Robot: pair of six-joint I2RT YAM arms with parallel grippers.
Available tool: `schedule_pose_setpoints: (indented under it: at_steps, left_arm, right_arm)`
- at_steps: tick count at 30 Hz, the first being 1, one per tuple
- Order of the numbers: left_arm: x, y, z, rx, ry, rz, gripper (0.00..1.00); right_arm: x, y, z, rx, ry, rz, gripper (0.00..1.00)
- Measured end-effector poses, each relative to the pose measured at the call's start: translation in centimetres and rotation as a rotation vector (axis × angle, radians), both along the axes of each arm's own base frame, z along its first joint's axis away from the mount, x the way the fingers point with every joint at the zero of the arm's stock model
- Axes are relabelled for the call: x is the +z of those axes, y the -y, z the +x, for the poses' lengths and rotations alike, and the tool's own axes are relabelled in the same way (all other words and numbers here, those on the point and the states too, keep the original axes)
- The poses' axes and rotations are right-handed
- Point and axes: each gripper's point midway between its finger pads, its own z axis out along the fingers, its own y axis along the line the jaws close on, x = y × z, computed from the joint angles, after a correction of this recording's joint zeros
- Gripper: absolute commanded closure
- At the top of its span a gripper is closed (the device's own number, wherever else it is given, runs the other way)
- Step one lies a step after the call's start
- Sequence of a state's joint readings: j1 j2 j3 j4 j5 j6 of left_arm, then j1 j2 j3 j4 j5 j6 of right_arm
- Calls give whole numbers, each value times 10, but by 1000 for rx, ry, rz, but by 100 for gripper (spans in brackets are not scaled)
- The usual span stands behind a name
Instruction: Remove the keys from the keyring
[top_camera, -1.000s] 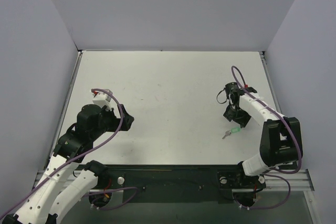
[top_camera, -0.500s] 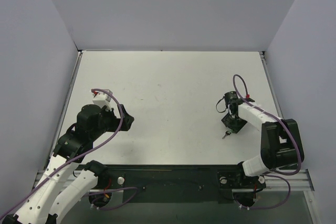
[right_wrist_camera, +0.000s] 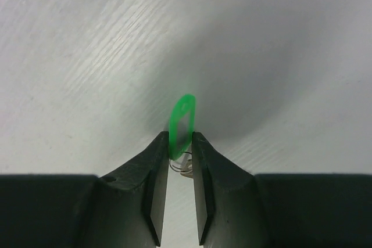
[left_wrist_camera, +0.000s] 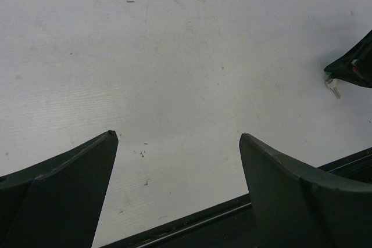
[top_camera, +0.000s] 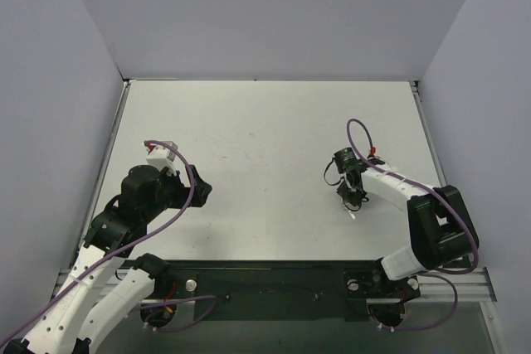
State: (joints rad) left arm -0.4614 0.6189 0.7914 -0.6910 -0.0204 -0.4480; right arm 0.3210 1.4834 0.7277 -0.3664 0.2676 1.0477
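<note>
My right gripper [right_wrist_camera: 180, 137] is shut on the bright green keyring [right_wrist_camera: 182, 121], which stands on edge between the fingertips above the white table. A thin wire loop and a bit of silver metal [right_wrist_camera: 185, 166] show between the fingers just behind it. In the top view the right gripper [top_camera: 352, 196] is at the table's right middle, and the tiny silver key [top_camera: 354, 211] hangs just below it. The left wrist view shows the key [left_wrist_camera: 333, 88] dangling under the right gripper's dark tip. My left gripper [left_wrist_camera: 177, 143] is open and empty, far to the left [top_camera: 162, 173].
The white table [top_camera: 265, 138] is walled by pale panels at the back and sides. A dark rail [top_camera: 274, 275] runs along the near edge, with the arm bases on it.
My right gripper moved toward the near left, came down on the green keyring and shut on it. It now holds it further left. The left arm has not moved.
</note>
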Motion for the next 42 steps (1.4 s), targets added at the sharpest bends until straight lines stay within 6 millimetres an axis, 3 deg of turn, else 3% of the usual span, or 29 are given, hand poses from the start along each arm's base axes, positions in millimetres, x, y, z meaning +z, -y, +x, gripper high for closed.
schedule_pose_setpoints:
  at_steps: [10, 14, 21, 28, 42]
  left_arm:
    - [0, 0, 0, 0, 0, 0, 3]
    - [0, 0, 0, 0, 0, 0, 3]
    - [0, 0, 0, 0, -1, 1, 3]
    - [-1, 0, 0, 0, -4, 2, 3]
    - [-2, 0, 1, 0, -7, 4, 3]
  right_arm:
    - [2, -84, 8, 186, 25, 7, 85]
    - [2, -101, 12, 219, 28, 9, 85]
    - [2, -101, 12, 239, 6, -9, 85]
    - [4, -100, 16, 291, -27, -54, 100]
    - [12, -91, 1, 351, -103, -102, 100]
